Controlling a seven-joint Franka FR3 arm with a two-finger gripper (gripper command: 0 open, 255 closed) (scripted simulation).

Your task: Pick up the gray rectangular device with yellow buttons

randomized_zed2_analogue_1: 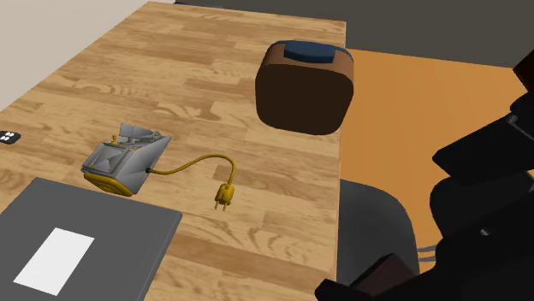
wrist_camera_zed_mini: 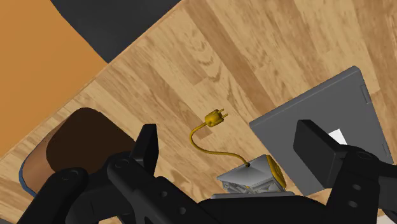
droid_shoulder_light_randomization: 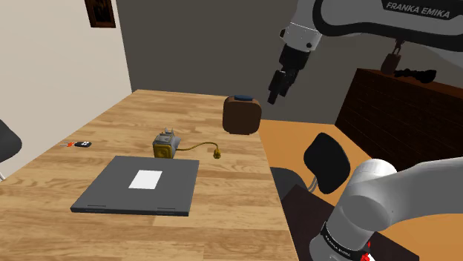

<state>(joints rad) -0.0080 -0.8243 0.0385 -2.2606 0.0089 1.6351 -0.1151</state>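
Our white arm (droid_shoulder_light_randomization: 375, 196) comes up from the shoulder view's lower right, arcs across the top and bends down at the wrist. The black end effector (droid_shoulder_light_randomization: 276, 87) hangs up in the air, fingers (wrist_camera_zed_mini: 147, 145) spread wide apart, gripping nothing.

The small grey boxy device with yellow trim (droid_shoulder_light_randomization: 166, 143) sits on the light wooden table (droid_shoulder_light_randomization: 148, 111), just beyond the far edge of the dark grey flat panel (droid_shoulder_light_randomization: 178, 185). It appears tilted onto its yellow side, and the buttons are hard to make out. A thin yellow cord curves away from it across the wood to a yellow two-pronged plug (droid_shoulder_light_randomization: 217, 153) lying flat.
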